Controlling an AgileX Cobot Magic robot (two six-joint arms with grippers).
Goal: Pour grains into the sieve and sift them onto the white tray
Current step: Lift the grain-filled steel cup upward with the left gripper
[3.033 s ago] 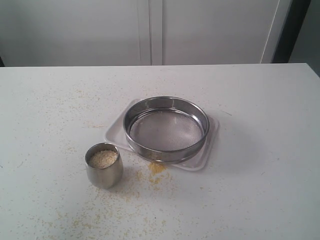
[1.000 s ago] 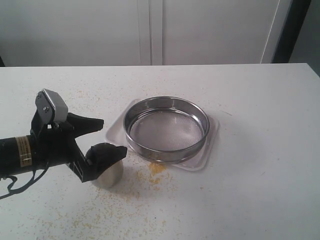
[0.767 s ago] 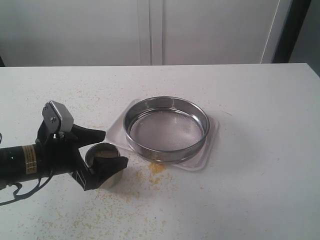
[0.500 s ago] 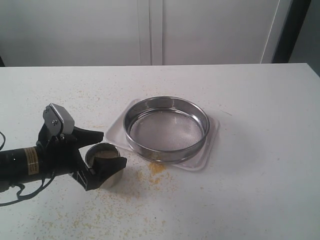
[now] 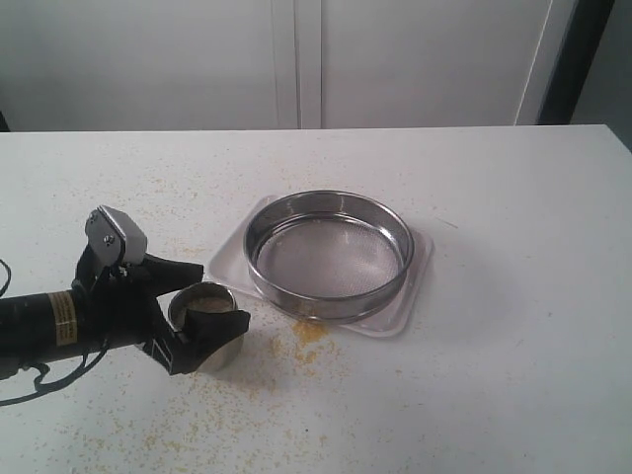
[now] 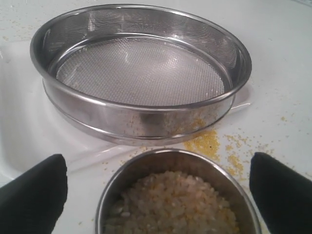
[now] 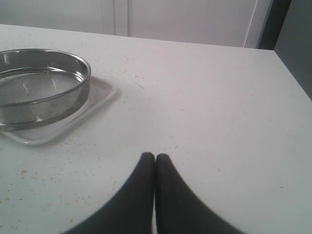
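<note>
The sieve stands on the white tray at the table's middle, its mesh bare. A small steel cup holding the grains stands to the tray's front left. My left gripper is open, with one black finger on each side of the cup's top. In the left wrist view the left gripper straddles the cup full of grains, with the sieve and tray just beyond. My right gripper is shut on nothing, hovering over bare table away from the sieve.
A small pile of spilled yellow granules lies between cup and tray, and finer specks dot the white table. White cabinet doors stand behind the table's far edge. The right arm is outside the exterior view.
The left arm came in from the left and dropped until its open fingers flank the cup. Over the last half second it hardly moved. Cup, sieve and tray stayed put.
</note>
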